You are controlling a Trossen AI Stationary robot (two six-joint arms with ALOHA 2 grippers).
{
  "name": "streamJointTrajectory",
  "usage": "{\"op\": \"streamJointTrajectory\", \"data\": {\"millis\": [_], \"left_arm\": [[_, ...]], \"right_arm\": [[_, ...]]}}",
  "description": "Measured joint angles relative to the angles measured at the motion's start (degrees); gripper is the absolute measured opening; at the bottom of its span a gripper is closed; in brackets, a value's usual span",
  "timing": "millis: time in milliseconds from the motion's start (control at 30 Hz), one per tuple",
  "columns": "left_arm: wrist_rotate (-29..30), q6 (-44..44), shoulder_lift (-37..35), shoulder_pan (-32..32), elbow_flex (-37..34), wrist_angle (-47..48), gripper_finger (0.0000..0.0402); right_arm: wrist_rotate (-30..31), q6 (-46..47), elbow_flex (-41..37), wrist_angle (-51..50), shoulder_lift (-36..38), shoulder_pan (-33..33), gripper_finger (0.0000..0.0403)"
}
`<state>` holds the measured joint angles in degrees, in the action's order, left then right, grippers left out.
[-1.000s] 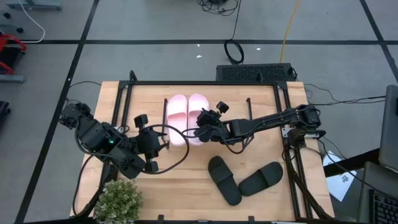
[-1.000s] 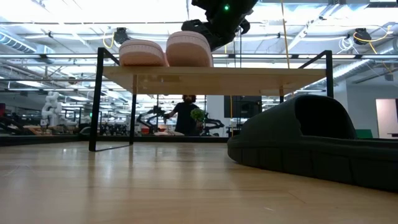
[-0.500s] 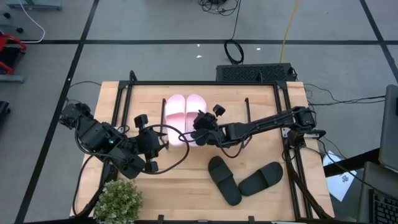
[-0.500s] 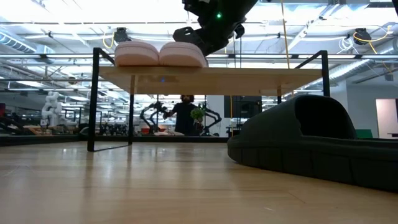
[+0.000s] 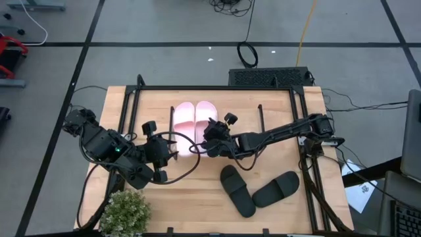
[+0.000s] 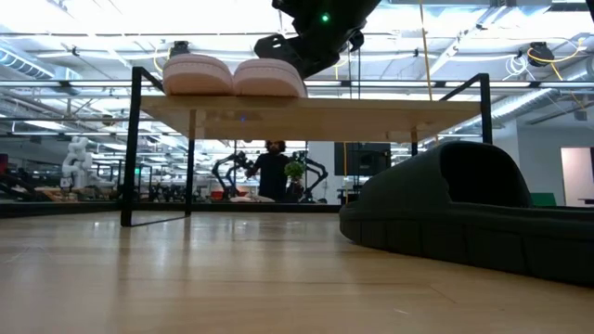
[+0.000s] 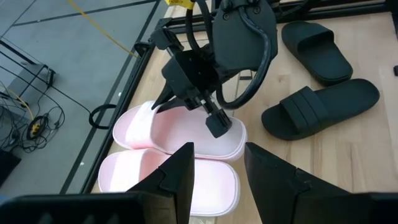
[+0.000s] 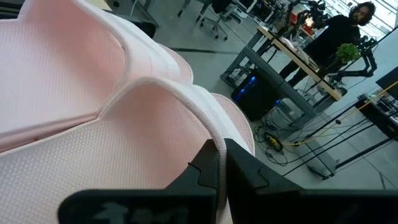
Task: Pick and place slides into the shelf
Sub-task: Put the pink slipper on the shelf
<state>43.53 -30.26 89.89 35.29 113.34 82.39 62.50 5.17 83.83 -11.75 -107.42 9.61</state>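
Step in hand: the right end effector (image 5: 209,136), fingers clenched, grips the strap edge of the nearer pink slide (image 5: 204,119) on the shelf (image 5: 276,105), judged to be nudging the pink pair into line
Right end effector, contact: closed tip at the strap of that slide, pinching its edge in the left wrist view
Doing it well: keep hold of the strap edge and move the slide by it, slowly and square to the slide's side, so both slides move together without twisting or riding up on each other; stop short of the shelf's edge
Left end effector (image 5: 162,153): part open, gripping nothing, hovering near the left end of the shelf, waiting
Pink pair, place: on the shelf top, left of centre, the second pink slide (image 5: 183,119) touching the first, side by side
Pink pair, long axis: front to back across the shelf, parallel to each other; toes toward the back
Black slides (image 5: 259,189): on the tabletop (image 5: 191,204) in front of the shelf, right of centre, splayed in a V, not yet placed
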Motion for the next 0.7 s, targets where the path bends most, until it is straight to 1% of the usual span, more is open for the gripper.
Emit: {"op": "streamJointTrajectory", "data": {"millis": [133,267,333,700], "left_arm": [[0.0,0.0,0.0,0.0,0.0,0.0,0.0141],[0.02,0.0,0.0,0.0,0.0,0.0,0.0141],[0.02,0.0,0.0,0.0,0.0,-0.02,0.0141],[0.04,0.0,0.0,0.0,0.0,0.0,0.0141]], "right_arm": [[-0.03,0.08,0.0,0.25,0.0,-0.17,0.0],[-2.77,0.17,0.0,0.79,0.0,-0.64,0.0],[-3.02,0.22,0.0,1.03,0.0,-0.7,0.0],[-4.15,0.17,0.0,0.86,0.0,-0.7,0.0024]]}}
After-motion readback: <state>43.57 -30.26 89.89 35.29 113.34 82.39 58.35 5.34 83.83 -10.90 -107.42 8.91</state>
